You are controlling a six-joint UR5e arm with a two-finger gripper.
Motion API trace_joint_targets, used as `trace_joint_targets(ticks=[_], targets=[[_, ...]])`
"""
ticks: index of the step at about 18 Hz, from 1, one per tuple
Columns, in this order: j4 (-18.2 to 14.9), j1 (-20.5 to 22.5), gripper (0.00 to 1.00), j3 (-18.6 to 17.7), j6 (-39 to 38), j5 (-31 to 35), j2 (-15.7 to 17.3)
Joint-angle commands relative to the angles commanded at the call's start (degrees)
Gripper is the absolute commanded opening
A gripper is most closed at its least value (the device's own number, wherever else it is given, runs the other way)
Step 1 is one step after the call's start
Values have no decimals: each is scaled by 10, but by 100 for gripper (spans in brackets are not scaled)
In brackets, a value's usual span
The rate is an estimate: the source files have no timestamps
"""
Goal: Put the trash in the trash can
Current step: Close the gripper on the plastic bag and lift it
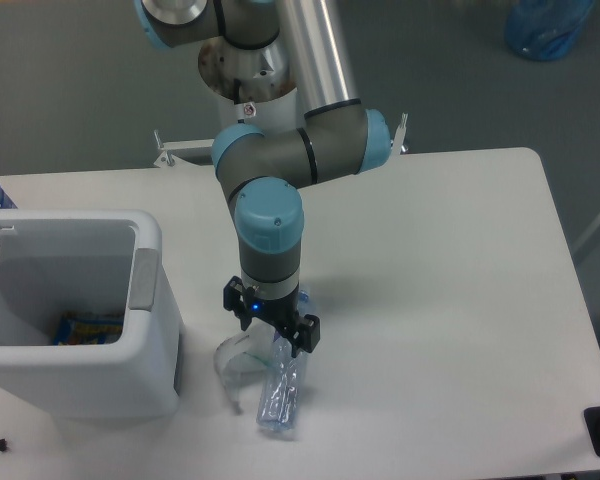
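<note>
Two fingers of the hand (pixel 271 322) straddle the upper end of the bottle (pixel 279 390), seemingly parted but not yet gripping, though the view is poor. Closing should catch the clear cup (pixel 236 362) just beside it on the desk (pixel 450 300); the trash can (pixel 150 300) waits left.

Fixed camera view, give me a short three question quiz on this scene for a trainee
1. True or false: the bottle is already inside the trash can.
2. Which lies nearer the trash can: A) the bottle, B) the clear cup-like piece?
3. Fill in: the gripper is directly over the ____ end of the bottle, the end farther from the camera.

Key:
1. False; it lies on the table, to the right of the trash can.
2. B
3. Upper. The gripper has not closed on the bottle.
</note>
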Motion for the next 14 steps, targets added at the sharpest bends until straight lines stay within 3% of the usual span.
trace_joint_targets(ticks=[4,14], targets=[[0,0,0,1,0,2,1],[-1,0,0,-1,1,-1,6]])
